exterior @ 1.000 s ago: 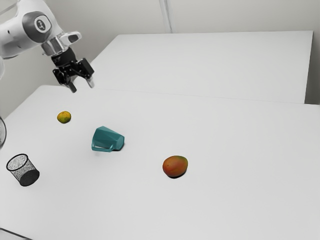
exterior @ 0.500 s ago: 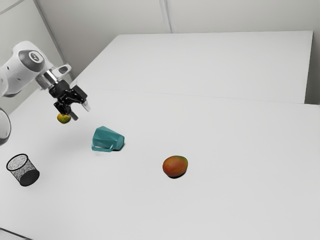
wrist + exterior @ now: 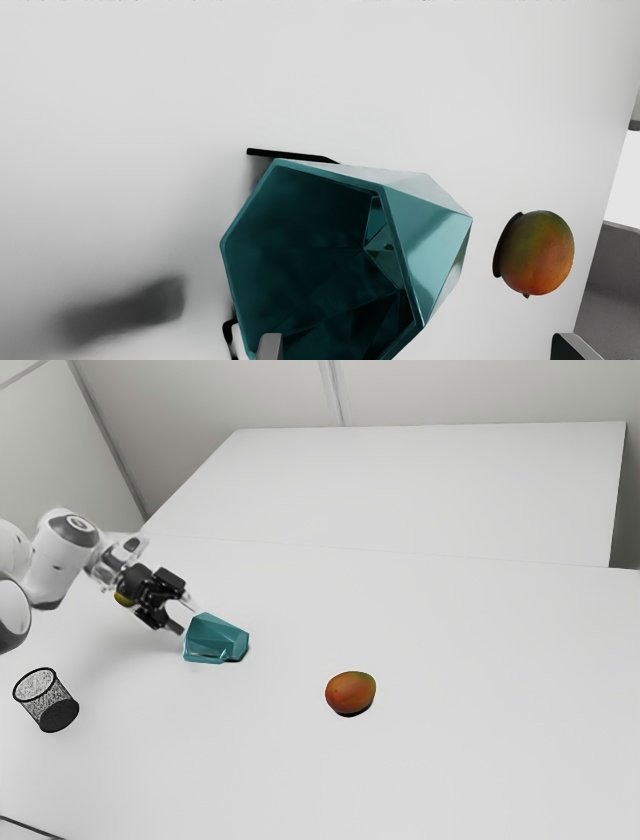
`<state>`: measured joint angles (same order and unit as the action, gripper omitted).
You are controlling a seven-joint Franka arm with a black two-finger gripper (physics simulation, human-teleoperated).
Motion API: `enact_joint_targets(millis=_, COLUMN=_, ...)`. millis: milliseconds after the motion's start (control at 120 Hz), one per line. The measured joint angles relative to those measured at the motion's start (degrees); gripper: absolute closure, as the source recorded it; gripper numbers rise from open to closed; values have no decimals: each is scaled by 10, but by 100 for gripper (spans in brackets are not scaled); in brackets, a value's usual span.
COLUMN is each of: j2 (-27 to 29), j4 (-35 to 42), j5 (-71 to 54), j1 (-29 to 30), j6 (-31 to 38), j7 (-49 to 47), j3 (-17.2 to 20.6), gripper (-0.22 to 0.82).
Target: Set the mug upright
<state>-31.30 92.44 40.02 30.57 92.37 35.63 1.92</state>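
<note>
In the exterior view, my gripper (image 3: 188, 618) is just beside the teal mug (image 3: 216, 639), at the mug's end nearer the arm. The mug lies on its side on the table, its handle toward the exterior view's bottom. Seen from the wrist, the open mouth of the mug (image 3: 320, 240) faces my hand. My gripper (image 3: 415, 346) stands open, one fingertip in front of the mug's rim and the other off to the side over the table. Whether a finger touches the rim, I cannot tell.
A mango (image 3: 351, 692) lies beyond the mug, also seen in the wrist view as a mango (image 3: 537, 253). A black mesh basket (image 3: 46, 700) stands at the exterior view's left. A yellow fruit (image 3: 124, 600) is partly hidden behind my hand on the white table (image 3: 480, 710).
My hand has come down and toward the exterior view's right, from well above the table to beside the mug, now partly covering the yellow fruit. The mug has stayed where it was.
</note>
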Motion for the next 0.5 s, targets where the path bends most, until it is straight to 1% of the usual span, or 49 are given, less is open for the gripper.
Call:
enact_joint_targets(millis=342, j2=-5, j4=37, j5=90, j1=-1, j6=9, j7=80, j3=0, gripper=4)
enact_joint_targets(millis=375, j2=-6, j4=38, j5=93, j1=-1, j6=9, j7=86, j3=0, gripper=6)
enact_joint_targets(millis=408, j2=-6, j4=38, j5=96, j1=-1, j6=9, j7=92, j3=0, gripper=10)
enact_joint_targets(millis=500, j2=-6, j4=38, j5=100, j1=-3, j6=9, j7=106, j3=0, gripper=27)
